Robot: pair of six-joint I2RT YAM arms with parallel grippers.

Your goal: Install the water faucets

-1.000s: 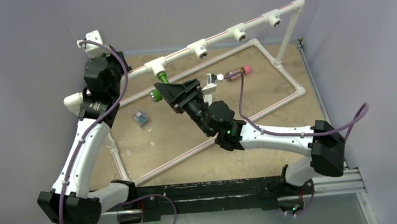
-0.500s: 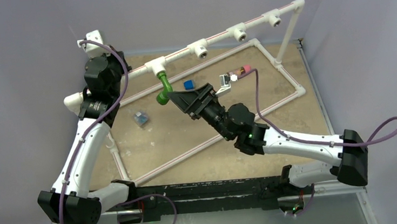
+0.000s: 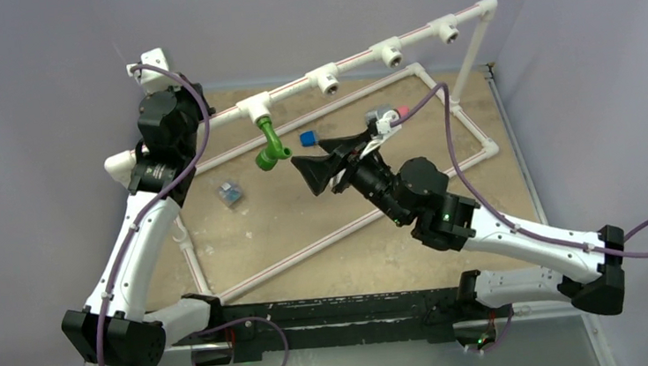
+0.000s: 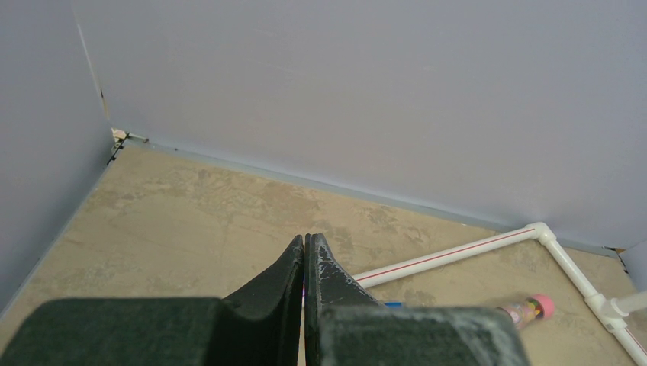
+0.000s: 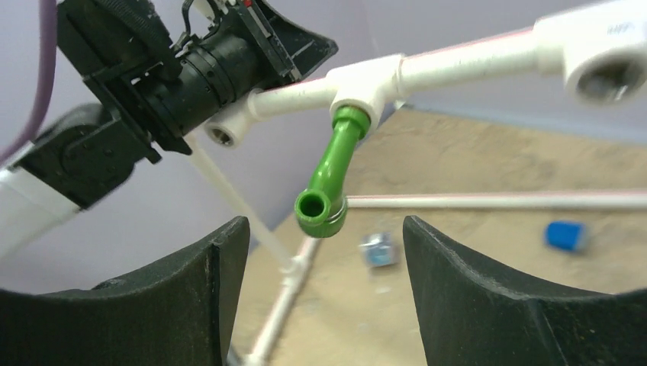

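1. While the left arm stands folded upright at the 10 o'clock side of the table (image 3: 289, 230), wrist lifted near the end of the white pipe rail (image 3: 354, 61), the left gripper (image 4: 305, 252) is pinched fully together with nothing between its fingers
2. From its base at 5 o'clock the right arm lies low and stretched out, forearm running toward 10 o'clock, and the right gripper (image 3: 304, 171) is levelled at the green faucet (image 3: 269, 145)
3. A second ago that gripper sat right over the spout with narrower jaws. It has since backed off toward 4 o'clock, its jaws have spread wide and hold nothing, and the elbow has swung out to the right. A small blue piece (image 3: 307, 137) it was hiding now shows on the table
4. The faucet hangs from a tee fitting (image 3: 256, 109) on the rail, stem up in the socket and spout hooking downward. From above it sits just off the fingertips, at their 10 o'clock, with a gap between
5. Seen from the right wrist, the faucet (image 5: 329, 183) is centred between the two fingers of the right gripper (image 5: 324, 229) and beyond their tips, touching neither, its open mouth facing the camera
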